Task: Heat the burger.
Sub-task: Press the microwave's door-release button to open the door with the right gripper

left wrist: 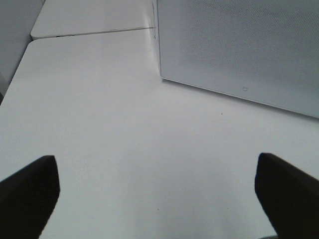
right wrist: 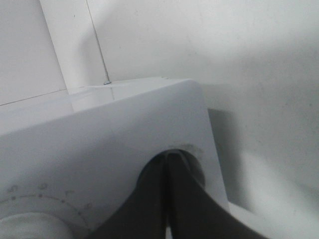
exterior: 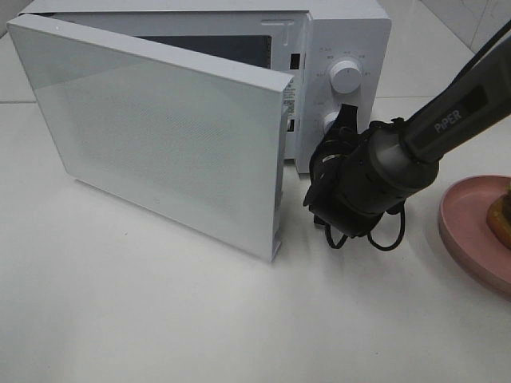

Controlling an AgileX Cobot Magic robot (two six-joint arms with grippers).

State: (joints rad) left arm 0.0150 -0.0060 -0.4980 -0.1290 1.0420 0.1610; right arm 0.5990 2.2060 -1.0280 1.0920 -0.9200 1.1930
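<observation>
The burger [exterior: 504, 214] shows only as a brown sliver at the right edge of the high view, on a round pink plate [exterior: 467, 227]. The white microwave [exterior: 355, 32] stands at the back with its door [exterior: 160, 136] partly open to the left. My right gripper [exterior: 343, 121] is at the control panel by the lower knob [exterior: 328, 121], below the upper knob [exterior: 347, 76]. In the right wrist view its fingers [right wrist: 149, 209] are pressed together against the panel; the gripper [right wrist: 167, 164] is shut. My left gripper [left wrist: 159, 199] is open and empty over bare table.
The open door [left wrist: 239, 45] reaches far out over the white table [exterior: 160, 319] in front of the microwave. The right arm [exterior: 455, 120] crosses from the upper right. A seam between two tabletops [left wrist: 89, 34] shows in the left wrist view.
</observation>
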